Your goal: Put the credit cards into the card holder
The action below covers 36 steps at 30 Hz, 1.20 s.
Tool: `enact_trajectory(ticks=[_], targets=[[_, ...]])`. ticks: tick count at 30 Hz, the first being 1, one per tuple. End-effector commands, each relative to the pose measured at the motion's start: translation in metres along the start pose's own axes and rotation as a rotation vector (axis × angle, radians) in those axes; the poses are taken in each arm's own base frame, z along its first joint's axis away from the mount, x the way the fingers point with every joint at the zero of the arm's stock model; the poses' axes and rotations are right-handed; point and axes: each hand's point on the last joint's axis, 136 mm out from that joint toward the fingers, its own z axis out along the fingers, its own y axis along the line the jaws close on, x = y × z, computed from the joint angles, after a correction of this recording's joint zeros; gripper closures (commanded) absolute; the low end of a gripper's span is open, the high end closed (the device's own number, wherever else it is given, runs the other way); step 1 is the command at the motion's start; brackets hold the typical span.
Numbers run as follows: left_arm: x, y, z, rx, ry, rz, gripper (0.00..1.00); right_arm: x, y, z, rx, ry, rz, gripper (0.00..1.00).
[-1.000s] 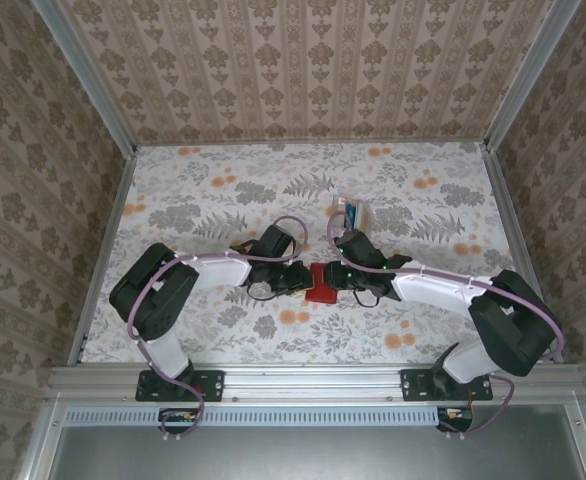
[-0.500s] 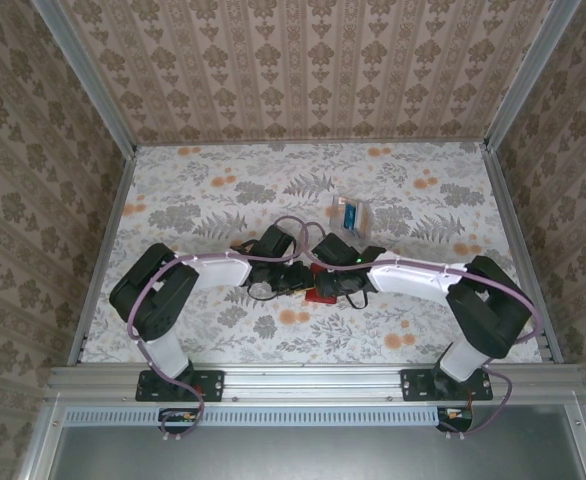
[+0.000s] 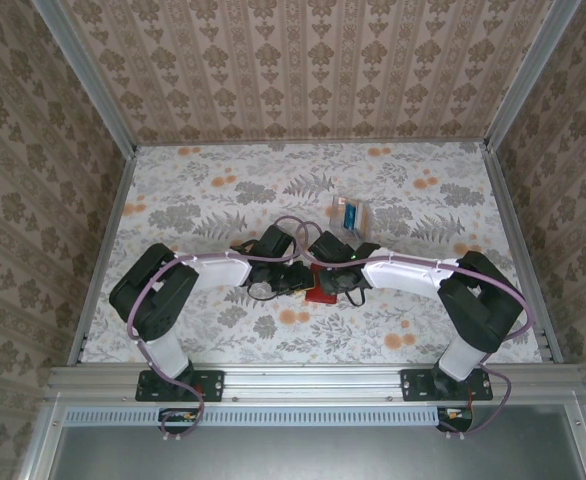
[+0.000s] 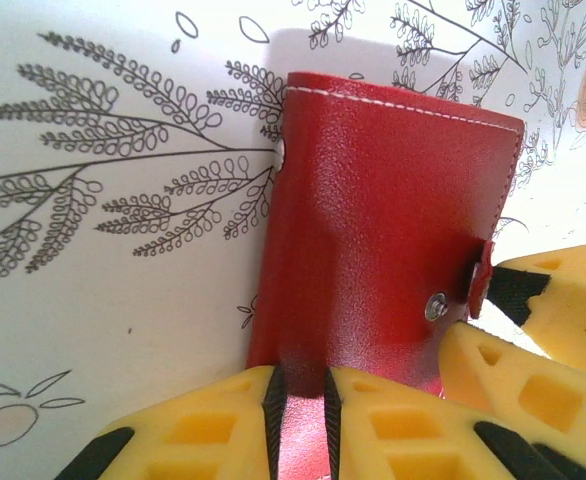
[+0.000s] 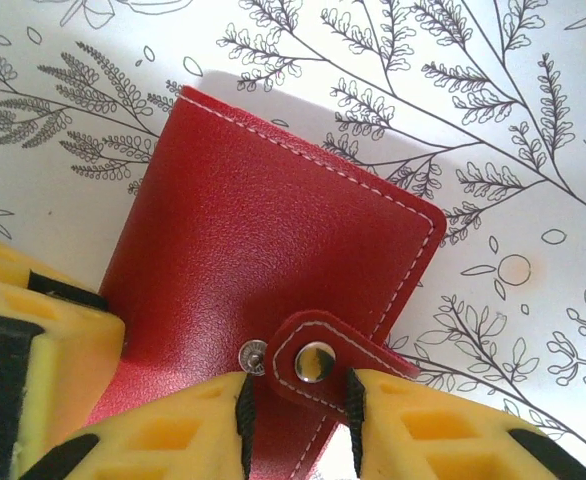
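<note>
The red card holder [image 3: 319, 291] lies folded on the flowered table between both grippers. In the left wrist view my left gripper [image 4: 301, 388] is shut on the near edge of the card holder [image 4: 373, 220]. In the right wrist view my right gripper [image 5: 298, 392] is partly open round the snap tab [image 5: 318, 362] of the card holder [image 5: 263, 240]. The tab sits off its metal stud [image 5: 254, 355]. A blue credit card [image 3: 347, 212] shows inside a small clear box behind the grippers.
The clear plastic box [image 3: 353, 214] stands just beyond the right wrist. Patterned walls and metal rails enclose the table [image 3: 203, 200] on three sides. A yellow finger of the right gripper [image 4: 533, 330] shows in the left wrist view.
The right arm has turned its gripper and lowered it slightly over the card holder. The left arm and the card holder have stayed put.
</note>
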Motion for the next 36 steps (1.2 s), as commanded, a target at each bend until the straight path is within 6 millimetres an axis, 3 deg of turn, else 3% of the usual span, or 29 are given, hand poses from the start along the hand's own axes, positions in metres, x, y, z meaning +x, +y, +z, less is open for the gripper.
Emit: enact_trajectory(ticks=[1,9,16,24,28,32,36], targets=[[0.013,0.007,0.0,-0.029,0.037,-0.004,0.78,-0.006,-0.002,-0.003,0.027,-0.009,-0.015,0.62],[0.014,0.008,0.001,-0.029,0.041,-0.006,0.78,-0.013,0.0,0.001,0.026,-0.032,0.019,0.64],[0.014,0.006,0.001,-0.026,0.042,-0.004,0.78,-0.013,0.001,0.01,0.031,-0.026,0.033,0.75],[0.015,0.006,0.001,-0.028,0.042,-0.005,0.78,-0.016,0.001,0.006,0.023,-0.045,0.038,0.92],[0.016,0.007,0.002,-0.031,0.044,-0.006,0.78,-0.016,0.004,0.003,-0.002,-0.051,0.046,0.92],[0.017,0.007,0.002,-0.032,0.038,-0.012,0.78,-0.018,0.007,0.0,-0.026,-0.058,0.046,0.81],[0.018,0.009,0.003,-0.036,0.039,-0.017,0.78,-0.018,0.006,0.0,-0.044,-0.048,0.051,0.8]])
